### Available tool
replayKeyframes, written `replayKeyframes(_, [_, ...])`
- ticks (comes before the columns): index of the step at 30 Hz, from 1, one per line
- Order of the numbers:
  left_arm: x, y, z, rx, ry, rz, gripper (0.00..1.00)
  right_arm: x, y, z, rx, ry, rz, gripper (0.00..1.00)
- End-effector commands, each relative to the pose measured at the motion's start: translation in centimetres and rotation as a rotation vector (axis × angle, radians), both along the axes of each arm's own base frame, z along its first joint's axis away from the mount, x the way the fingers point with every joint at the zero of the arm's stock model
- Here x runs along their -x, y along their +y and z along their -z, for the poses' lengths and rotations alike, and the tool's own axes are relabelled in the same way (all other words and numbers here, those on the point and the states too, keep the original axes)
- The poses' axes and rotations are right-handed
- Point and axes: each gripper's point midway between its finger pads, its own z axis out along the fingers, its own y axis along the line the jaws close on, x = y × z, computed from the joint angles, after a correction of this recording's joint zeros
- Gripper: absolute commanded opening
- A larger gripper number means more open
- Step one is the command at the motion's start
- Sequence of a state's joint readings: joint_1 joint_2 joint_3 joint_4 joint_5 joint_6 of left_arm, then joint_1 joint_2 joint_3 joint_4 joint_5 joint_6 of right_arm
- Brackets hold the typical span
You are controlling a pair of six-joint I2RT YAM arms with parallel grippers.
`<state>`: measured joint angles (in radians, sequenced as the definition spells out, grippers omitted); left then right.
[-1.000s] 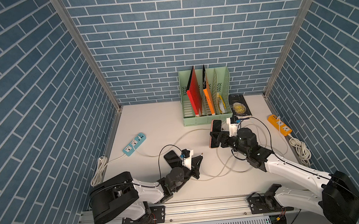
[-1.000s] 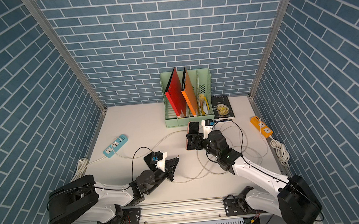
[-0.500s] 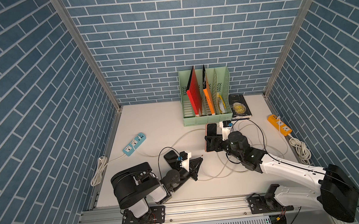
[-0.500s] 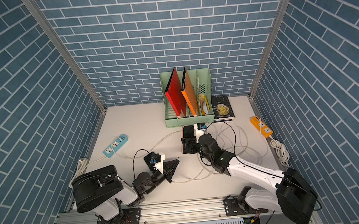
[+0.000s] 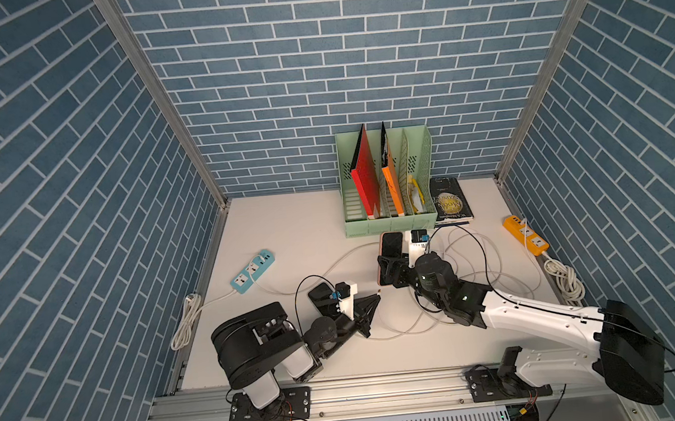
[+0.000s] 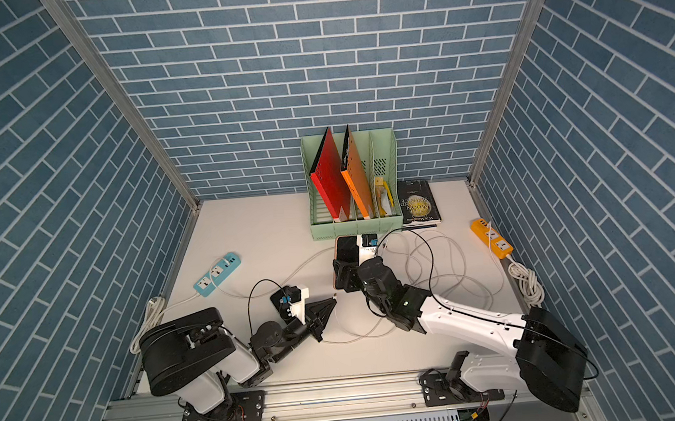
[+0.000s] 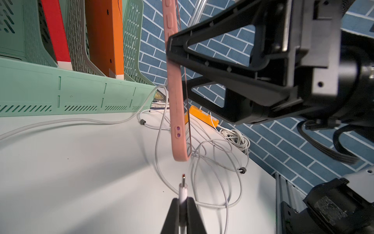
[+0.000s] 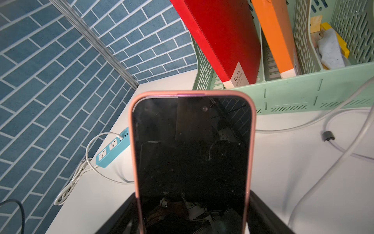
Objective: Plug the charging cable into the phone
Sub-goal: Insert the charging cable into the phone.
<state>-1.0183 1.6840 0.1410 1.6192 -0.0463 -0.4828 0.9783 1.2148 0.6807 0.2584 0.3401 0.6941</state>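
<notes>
The phone [image 8: 192, 152] has a dark screen and a pink case. My right gripper [image 8: 192, 202] is shut on its two long sides and holds it above the table, as both top views show: phone [image 5: 391, 248], [image 6: 345, 250] and right gripper [image 5: 391, 271], [image 6: 344, 277]. In the left wrist view the phone [image 7: 176, 101] stands edge-on with its lower end toward me. My left gripper [image 7: 182, 199] is shut on the white plug [image 7: 183, 186] of the charging cable. The plug's metal tip points at the phone's lower end across a short gap. The left gripper [image 5: 377, 297], [image 6: 332, 301] sits low over the table.
A green file organizer [image 5: 391, 219] with red and orange folders stands behind the phone, beside a black book [image 5: 449, 201]. Loose white cable loops [image 5: 457, 267] lie under my right arm. An orange power strip [image 5: 526, 238] lies at the right edge and a blue power strip [image 5: 251, 269] at the left.
My right gripper has carried the phone a little to the left, toward the left gripper. The left arm's rear links swung inward while its gripper and the plug stayed about in place.
</notes>
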Motion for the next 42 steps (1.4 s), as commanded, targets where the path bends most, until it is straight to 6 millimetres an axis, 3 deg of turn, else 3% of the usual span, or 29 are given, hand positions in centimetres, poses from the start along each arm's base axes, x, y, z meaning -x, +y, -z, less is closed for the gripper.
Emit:
replayKeyframes(1, [-0.2,-0.2,-0.7,0.031,-0.009,0.004,0.00,-0.8,0.6,-3.3,-0.080,-0.055,0.045,0.21])
replayKeyframes(17, [-0.7,-0.4,-0.3,0.022,0.009,-0.008,0.00,0.4,2.4,-3.5,-0.086,-0.062,0.023,0.21])
replayKeyframes(36, [-0.9,-0.4,-0.1,0.021,0.019,-0.010,0.00,1.4,2.9,-3.6,-0.088,-0.068,0.006,0.21])
replayKeyframes(42, [-1.1,0.1,-0.2,0.040,0.031,-0.025,0.00,1.8,3.0,-2.5,-0.073,-0.054,-0.005,0.21])
